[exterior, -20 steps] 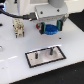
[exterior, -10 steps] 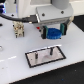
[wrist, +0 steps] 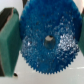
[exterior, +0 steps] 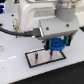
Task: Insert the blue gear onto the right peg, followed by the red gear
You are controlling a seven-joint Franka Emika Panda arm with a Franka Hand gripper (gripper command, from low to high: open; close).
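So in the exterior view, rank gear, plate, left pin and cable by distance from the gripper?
1. Blue gear: held in the gripper.
2. Plate: its right end lies just below the gear.
3. Left pin: toward the plate's left end.
4. Cable: its visible run lies off to the exterior view's left, judged by that stretch.

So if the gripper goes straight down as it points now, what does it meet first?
Probably the grey rectangular black-bordered plate, near its right end. The gripper carries the flat bright-blue plastic gear just above it; depth is unclear.
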